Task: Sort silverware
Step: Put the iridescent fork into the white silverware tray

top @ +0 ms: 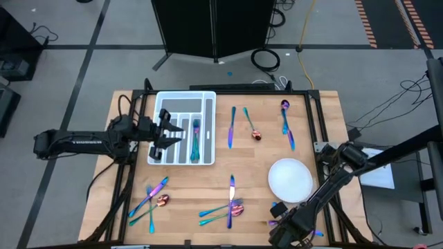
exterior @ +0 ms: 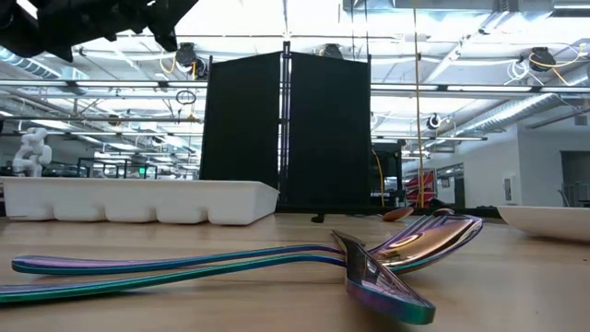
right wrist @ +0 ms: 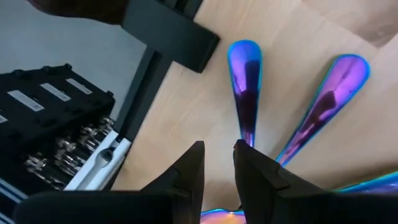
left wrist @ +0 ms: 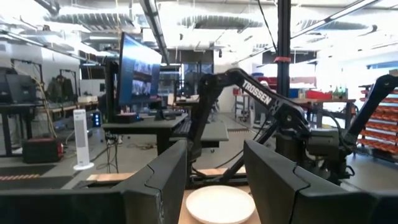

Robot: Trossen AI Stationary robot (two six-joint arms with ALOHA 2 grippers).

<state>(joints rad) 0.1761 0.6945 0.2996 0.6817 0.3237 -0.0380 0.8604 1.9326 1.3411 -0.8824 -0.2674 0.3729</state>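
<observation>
Silverware [top: 232, 202] lies scattered over your table: a crossed cluster near the front centre, another [top: 152, 199] at the front left, four pieces [top: 242, 124] between the tray [top: 183, 129] and the far right corner, and a few handles [right wrist: 245, 87] right under your right gripper [top: 294, 221] at the front edge, beside the plate [top: 291, 180]. At least two pieces already sit in a tray compartment.

Your right gripper is the nearer one for the next pick. In its wrist view the fingers stand narrowly apart with nothing visibly between them; two handle ends fan outward just ahead of the fingertips, long axes running away from the jaws, so your jaws would close across the nearest one. You likely won't need to turn the wrist to straddle a handle crosswise.

Your left gripper [top: 168, 133] hovers above the tray's near edge, jaws partly open and empty, pointing across the table toward the plate
</observation>
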